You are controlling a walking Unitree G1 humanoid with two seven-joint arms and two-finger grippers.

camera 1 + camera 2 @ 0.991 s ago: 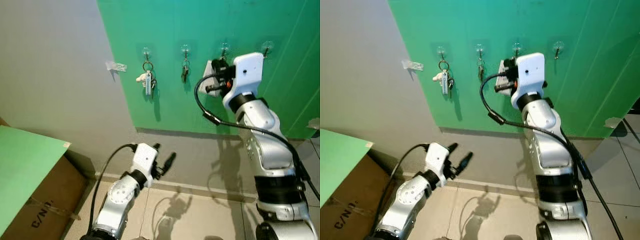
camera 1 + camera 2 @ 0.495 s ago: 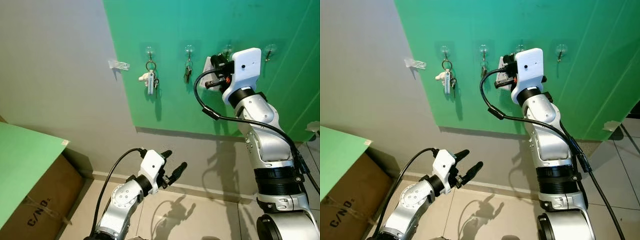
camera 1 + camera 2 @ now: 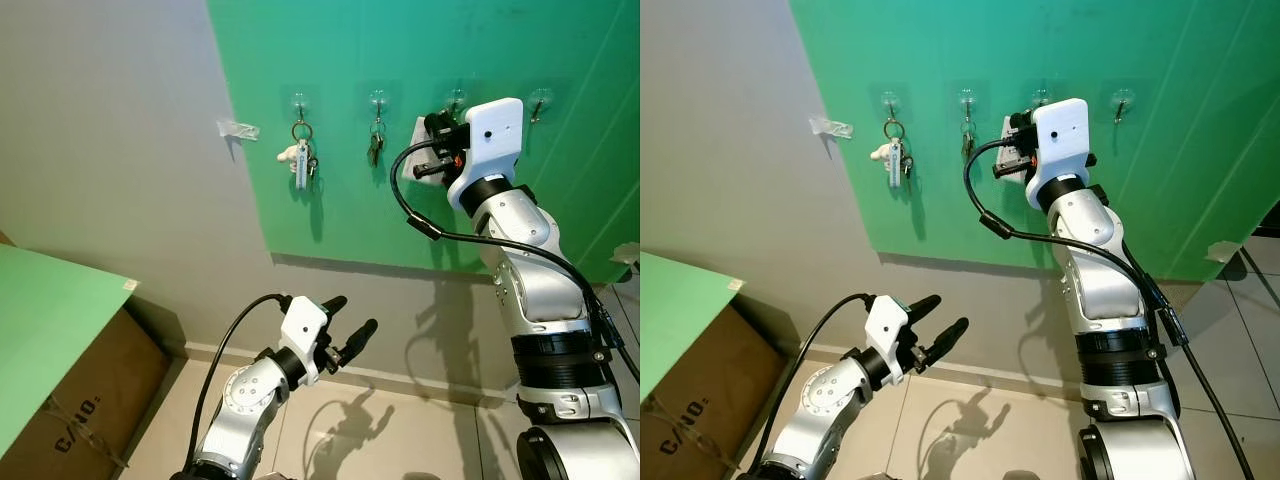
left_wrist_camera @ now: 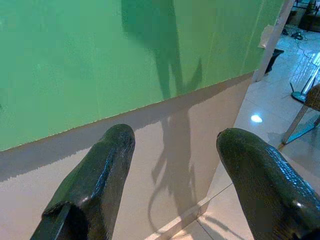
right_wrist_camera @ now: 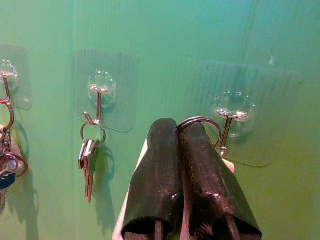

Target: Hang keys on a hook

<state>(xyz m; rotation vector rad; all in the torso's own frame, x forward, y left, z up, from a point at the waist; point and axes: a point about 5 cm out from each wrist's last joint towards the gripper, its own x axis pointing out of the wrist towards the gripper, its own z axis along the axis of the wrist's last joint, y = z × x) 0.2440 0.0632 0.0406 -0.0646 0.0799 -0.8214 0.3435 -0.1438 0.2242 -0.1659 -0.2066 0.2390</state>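
Several clear stick-on hooks sit in a row on the green wall. My right gripper point(image 3: 438, 128) is raised to the third hook point(image 5: 227, 117), shut on the keys' metal ring point(image 5: 201, 121). The ring's edge lies right against that hook's stem; I cannot tell whether it is looped on. A white tag point(image 3: 413, 150) hangs below the fingers point(image 5: 160, 170). The first hook point(image 3: 298, 101) holds a key bunch point(image 3: 298, 162) with a white charm. Small keys point(image 5: 89, 160) hang on the second hook point(image 3: 378, 98). The fourth hook point(image 3: 540, 97) is bare. My left gripper point(image 3: 352, 316) hovers low, open, holding nothing.
A cardboard box point(image 3: 70, 425) under a green board point(image 3: 50, 305) stands at the lower left. A scrap of clear tape point(image 3: 236, 130) sticks to the grey wall. Tiled floor point(image 3: 400, 440) runs along the wall's foot. A black cable point(image 3: 420, 225) loops off my right arm.
The view has shifted slightly. My left arm has moved a little to the right, its gripper still open. My right gripper has stayed at the third hook with the ring.
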